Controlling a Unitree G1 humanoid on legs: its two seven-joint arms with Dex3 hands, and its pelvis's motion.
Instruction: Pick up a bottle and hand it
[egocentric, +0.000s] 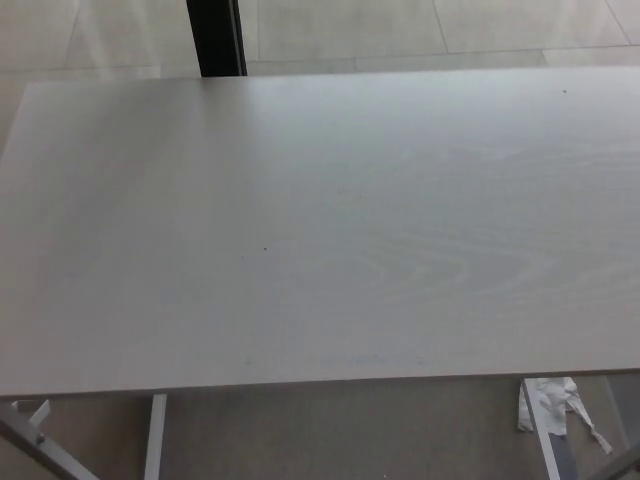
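Bottle first: where is it, and how does it look? (A)

The bottle shows nowhere in the head view, so I can tell neither its place nor its colour or shape. (B)

And the robot's hands? (A)

Neither the left hand nor the right hand is in the picture, and no forearm either. Whether their fingers are spread or pressed together I cannot tell. (B)

Then what fills the view? (A)

A table (150, 180) with a pale grey-white top. Faint wood grain runs across it and curls into an oval swirl right of the middle. A tiny dark speck (265, 248) sits left of centre, and another near the far right corner. (B)

What is cut off? (A)

The table's right side runs out of the picture, so that edge is hidden. The near edge crosses the bottom of the view, and the far edge lies near the top. (B)

And beyond the top? (A)

Behind the far edge stands a black post (215, 35) on a light tiled floor (400, 25); its upper part is cut off. Under the near edge a white table leg (155, 435) shows at the lower left, with a slanted bar beside it. At the lower right a crumpled white scrap (548, 400) lies on the floor, perhaps paper or plastic; it is too small to say which. (B)
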